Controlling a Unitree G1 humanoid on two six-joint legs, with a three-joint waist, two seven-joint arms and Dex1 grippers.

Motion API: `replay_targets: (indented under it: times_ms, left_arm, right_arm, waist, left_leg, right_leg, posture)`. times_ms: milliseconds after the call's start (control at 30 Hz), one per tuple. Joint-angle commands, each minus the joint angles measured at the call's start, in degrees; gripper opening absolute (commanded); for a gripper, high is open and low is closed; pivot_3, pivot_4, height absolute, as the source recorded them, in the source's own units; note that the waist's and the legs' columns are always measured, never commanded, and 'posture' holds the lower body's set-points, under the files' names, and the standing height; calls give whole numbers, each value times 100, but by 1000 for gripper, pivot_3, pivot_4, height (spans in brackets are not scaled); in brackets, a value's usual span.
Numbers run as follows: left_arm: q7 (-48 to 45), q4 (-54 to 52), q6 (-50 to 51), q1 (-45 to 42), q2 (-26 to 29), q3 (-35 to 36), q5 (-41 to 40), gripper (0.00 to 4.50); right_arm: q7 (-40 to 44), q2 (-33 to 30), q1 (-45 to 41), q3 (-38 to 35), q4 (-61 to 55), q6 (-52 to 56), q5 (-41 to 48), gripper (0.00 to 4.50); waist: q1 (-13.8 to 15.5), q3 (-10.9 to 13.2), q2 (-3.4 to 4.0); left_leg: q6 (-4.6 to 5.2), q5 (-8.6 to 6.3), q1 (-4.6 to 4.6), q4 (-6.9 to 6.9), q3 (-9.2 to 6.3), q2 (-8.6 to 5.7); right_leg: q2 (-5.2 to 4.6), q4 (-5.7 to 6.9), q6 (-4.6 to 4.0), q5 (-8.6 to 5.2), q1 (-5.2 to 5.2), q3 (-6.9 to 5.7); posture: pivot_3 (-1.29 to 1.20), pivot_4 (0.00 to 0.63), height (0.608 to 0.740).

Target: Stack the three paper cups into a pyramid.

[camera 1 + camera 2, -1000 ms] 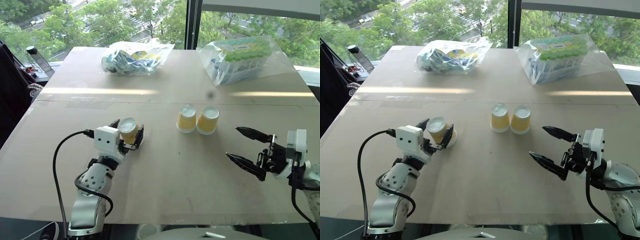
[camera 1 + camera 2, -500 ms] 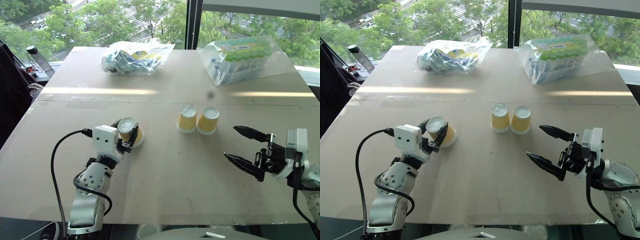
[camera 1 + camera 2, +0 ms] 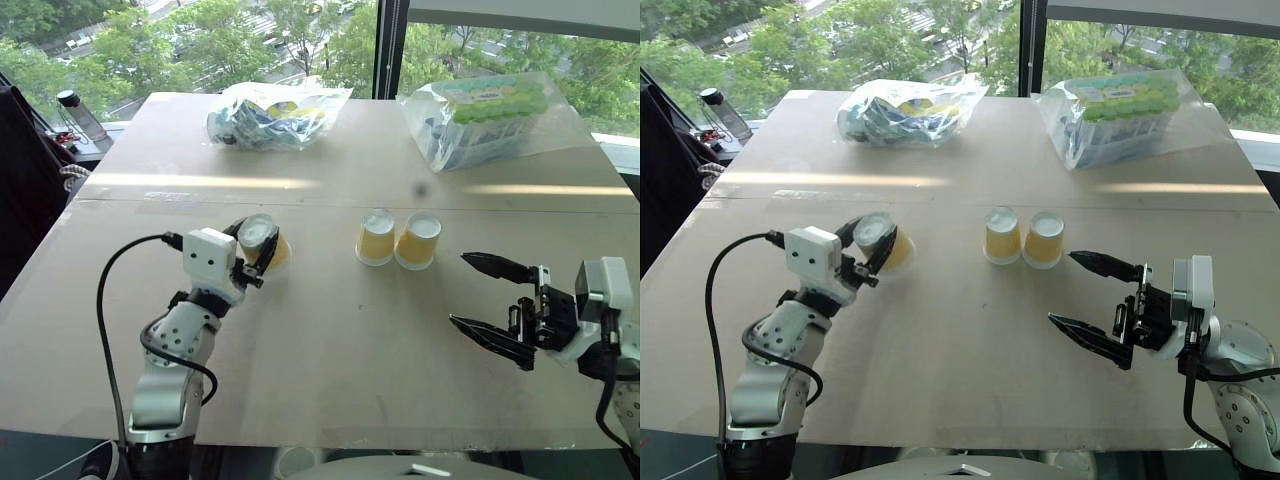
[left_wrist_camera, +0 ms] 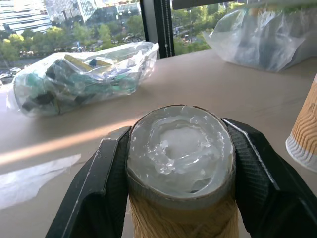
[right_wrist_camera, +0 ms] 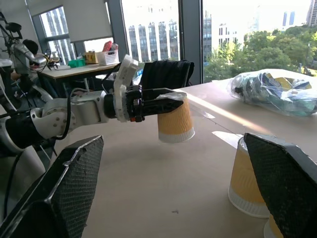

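Observation:
Two yellow paper cups (image 3: 377, 238) (image 3: 418, 241) stand upside down, side by side, near the table's middle. The third cup (image 3: 262, 243) is upside down too, lifted clear of the table, with my left gripper (image 3: 256, 250) shut on it near its white base; the left wrist view has that cup (image 4: 181, 168) between both black fingers. The right wrist view also catches the raised cup (image 5: 175, 122) in the air. My right gripper (image 3: 493, 310) hangs open to the right of the pair, nothing between its fingers. The pyramid is not formed.
Two clear plastic bags of packaged goods lie at the table's far side, one at the left (image 3: 272, 113) and one at the right (image 3: 495, 112). A dark bottle (image 3: 76, 116) stands off the table's far left corner. Windows run along the far edge.
My left gripper has closed on the third cup and raised it off the table, a little forward. The right gripper has stayed open and hardly moved.

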Motion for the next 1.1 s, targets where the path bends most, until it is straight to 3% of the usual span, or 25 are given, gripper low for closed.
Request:
replay_targets:
  times_ms: [33, 167, 267, 400, 500, 700, 1100]
  left_arm:
    - [-873, -5, 573, -808, 472, -119, -722, 2343]
    - [-1703, 621, 1087, -2122, 751, -451, -1099, 2343]
    - [-2482, 1721, 1194, -3569, 386, -1032, -1136, 2343]
    - [-3021, 2638, 1108, -4329, -13, -1292, -1078, 2343]
    - [-3224, 3107, 987, -4688, -246, -1371, -984, 2343]
    - [-3630, 3625, 751, -5037, -436, -1661, -647, 2343]
    - [-3793, 3805, 461, -5029, -554, -1645, -349, 2343]
  right_arm:
    - [-80, 72, -28, -149, -120, -109, 181, 4500]
    - [-264, 252, -8, -272, 12, -232, 156, 4500]
    - [-1025, 735, 117, -513, 213, -633, -334, 4500]
    - [-1288, 978, 426, -577, 138, -824, -560, 4500]
    - [-1443, 1045, 641, -532, 24, -935, -745, 4500]
    - [-1857, 1281, 868, -484, -313, -1129, -923, 4500]
    - [-1594, 1207, 1151, -520, -426, -1346, -586, 4500]
  waist:
    - [-5, 0, 0]
    - [-20, 0, 0]
    - [47, 6, -15]
    - [-8, 4, -11]
    - [-165, 6, -6]
    - [-167, 9, -4]
    - [-150, 9, -4]
  left_leg:
    - [0, 0, -1, 0, -1, -1]
    - [0, 0, -1, -1, -1, -3]
    - [-1, 1, -10, 2, -11, -8]
    - [-5, 3, -17, 8, -6, -13]
    - [-4, 3, -13, -2, 1, -13]
    - [-4, 3, -26, -8, -7, -9]
    - [-4, 3, -26, 0, -4, -10]
  right_leg:
    - [0, -1, 0, 0, 0, -2]
    - [0, -2, 2, 0, -1, 2]
    - [3, -3, 2, 0, -1, -13]
    - [1, -4, 4, 0, -1, -6]
    - [2, -7, 5, -1, -6, 8]
    - [10, 11, 3, -2, -31, 7]
    - [8, 15, 5, -2, -30, 14]
  posture:
    - [0, 150, 740]
    - [0, 150, 740]
    - [0, 150, 740]
    - [0, 150, 740]
    - [0, 150, 740]
    - [0, 150, 740]
    - [0, 150, 740]
